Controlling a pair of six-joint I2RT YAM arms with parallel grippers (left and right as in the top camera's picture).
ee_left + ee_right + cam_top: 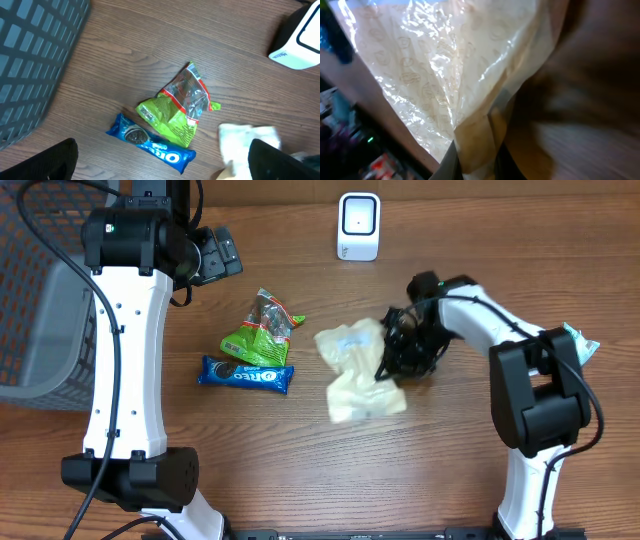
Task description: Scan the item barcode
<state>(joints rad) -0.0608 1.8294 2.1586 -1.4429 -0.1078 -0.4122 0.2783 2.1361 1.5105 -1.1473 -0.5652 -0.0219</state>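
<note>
Crinkled, the pale plastic bag (pixel 445 75) fills my right wrist view. A fold of it is pinched in my right gripper (pixel 475 167), whose fingers are closed almost together on the film. Seen from overhead, the bag lies on the wooden table (pixel 300 470) right of centre, well apart from the white scanner (pixel 358 226) standing at the far edge. My left gripper (pixel 215 258) hangs spread wide with nothing in it, its camera looking down on a blue Oreo pack (pixel 246 374) touching a green snack bag (pixel 262 330). At my far left sits a grey basket (pixel 40 310).
</note>
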